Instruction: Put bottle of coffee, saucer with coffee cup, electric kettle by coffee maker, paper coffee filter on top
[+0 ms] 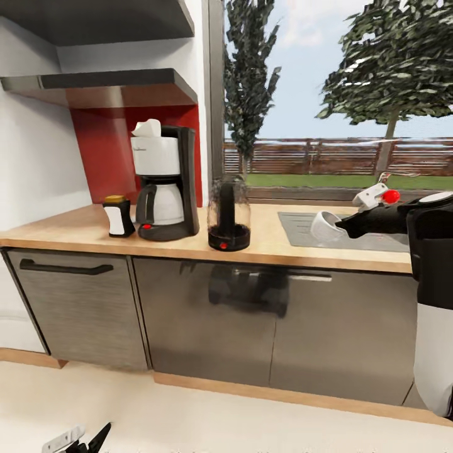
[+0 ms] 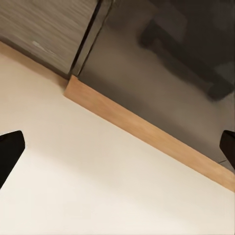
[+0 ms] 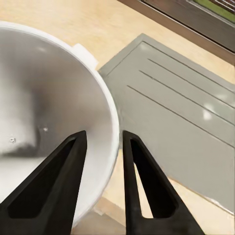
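Note:
The black and white coffee maker stands on the wooden countertop with a white paper filter on top. To its left stands the small bottle of coffee, and to its right the dark electric kettle on its base. My right gripper is shut on the rim of the white coffee cup, held tilted above the grey drainboard. In the right wrist view one finger is inside the cup and one outside, around the gripper's middle. My left gripper hangs low and open over the floor.
A white camera mount with a red part sits on my right gripper's wrist. Dark shelves hang above the coffee maker, against a red backsplash. Grey cabinet fronts and a wooden kickboard run below the counter. A window is behind the kettle.

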{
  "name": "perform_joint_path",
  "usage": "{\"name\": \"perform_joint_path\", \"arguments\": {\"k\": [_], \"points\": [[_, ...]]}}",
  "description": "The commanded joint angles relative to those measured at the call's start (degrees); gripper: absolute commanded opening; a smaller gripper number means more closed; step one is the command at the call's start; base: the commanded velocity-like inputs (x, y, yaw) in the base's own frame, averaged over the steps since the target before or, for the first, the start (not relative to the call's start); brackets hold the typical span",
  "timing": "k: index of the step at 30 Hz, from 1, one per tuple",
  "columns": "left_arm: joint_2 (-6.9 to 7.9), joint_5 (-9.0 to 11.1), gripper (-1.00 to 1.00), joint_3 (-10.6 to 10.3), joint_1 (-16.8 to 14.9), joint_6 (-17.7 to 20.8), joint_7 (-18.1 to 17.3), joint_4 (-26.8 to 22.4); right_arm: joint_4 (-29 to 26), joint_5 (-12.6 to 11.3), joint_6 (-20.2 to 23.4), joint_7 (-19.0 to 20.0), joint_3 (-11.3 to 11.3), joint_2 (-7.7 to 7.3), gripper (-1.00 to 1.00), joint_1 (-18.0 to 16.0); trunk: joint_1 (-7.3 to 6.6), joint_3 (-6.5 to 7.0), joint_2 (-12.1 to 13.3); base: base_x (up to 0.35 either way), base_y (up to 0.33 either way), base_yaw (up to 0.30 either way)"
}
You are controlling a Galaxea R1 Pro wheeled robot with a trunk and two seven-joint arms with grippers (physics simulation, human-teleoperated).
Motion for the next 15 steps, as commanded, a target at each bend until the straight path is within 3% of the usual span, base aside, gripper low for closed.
{"name": "perform_joint_path", "arguments": {"k": [1,8,15], "points": [[0.01,0.5,1.00,0.0,0.0,0.2,-0.2,0.0,0.0,0.5,0.4,0.7,0.0,0.01,-1.00,-0.1,-0.01,-0.05,0.0,-0.093,0.292,-0.022],[0.01,0.5,1.00,0.0,0.0,-0.3,-0.3,1.5,0.0,0.5,0.4,0.8,0.0,0.02,-1.00,-0.1,-0.01,0.10,0.0,-0.029,0.092,-0.183],[0.01,0.5,1.00,0.0,0.0,-1.3,-0.3,1.6,-0.1,0.5,0.5,0.8,-0.1,0.02,-1.00,-0.4,-0.01,0.14,0.0,-0.002,0.223,-0.049]]}}
